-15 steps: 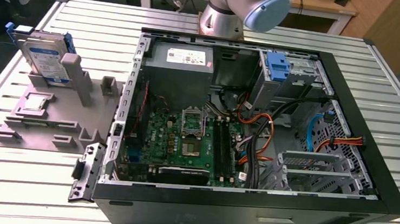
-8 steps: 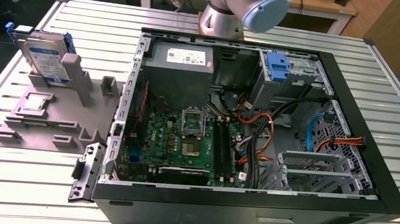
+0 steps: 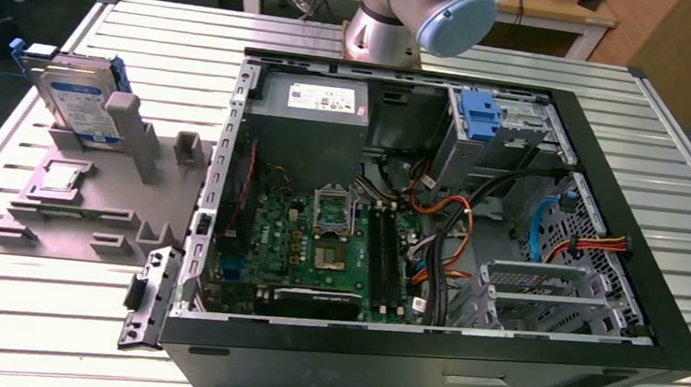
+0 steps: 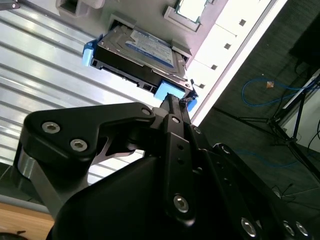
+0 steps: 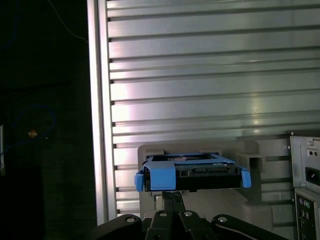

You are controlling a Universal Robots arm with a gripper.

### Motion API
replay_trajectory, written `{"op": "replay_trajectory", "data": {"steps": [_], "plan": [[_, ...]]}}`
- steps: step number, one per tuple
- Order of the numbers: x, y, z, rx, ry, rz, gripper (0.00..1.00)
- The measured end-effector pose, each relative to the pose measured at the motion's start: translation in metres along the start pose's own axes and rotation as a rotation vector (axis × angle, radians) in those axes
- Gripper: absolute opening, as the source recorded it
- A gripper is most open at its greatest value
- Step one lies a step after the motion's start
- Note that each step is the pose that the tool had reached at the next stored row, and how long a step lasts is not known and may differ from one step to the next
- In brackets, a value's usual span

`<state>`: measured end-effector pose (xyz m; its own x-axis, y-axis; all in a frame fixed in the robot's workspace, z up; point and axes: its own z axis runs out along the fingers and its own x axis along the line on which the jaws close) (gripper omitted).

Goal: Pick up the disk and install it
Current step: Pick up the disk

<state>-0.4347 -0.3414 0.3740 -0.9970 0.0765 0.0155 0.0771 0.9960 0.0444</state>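
Closest to the lens in both wrist views, the black gripper (image 4: 172, 100) has its two fingers pressed together with nothing between them. Its tips are aimed at the disk (image 4: 137, 52) and sit near the blue carrier without touching it.

In the exterior view, the disk (image 3: 76, 95) is at the upper left of the frame. It stands on its short end in a slot of a grey holder (image 3: 81, 213). Its long axis runs up and down, leaning slightly, and its white-and-blue labelled face is turned toward the camera. The first wrist view shows the disk's (image 5: 192, 172) upward end, a dark edge framed in blue.

An open computer case (image 3: 613, 353) fills the centre and right of the exterior view, beside the holder. Both rest on a slatted metal table (image 3: 8, 324). The arm's (image 3: 424, 13) base stands at the top centre.
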Motion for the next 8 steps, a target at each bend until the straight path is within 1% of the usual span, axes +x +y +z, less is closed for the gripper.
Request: {"op": "replay_trajectory", "data": {"steps": [8], "plan": [[0.0001, 0.0000, 0.0000, 0.0000, 0.0000, 0.000, 0.10]]}}
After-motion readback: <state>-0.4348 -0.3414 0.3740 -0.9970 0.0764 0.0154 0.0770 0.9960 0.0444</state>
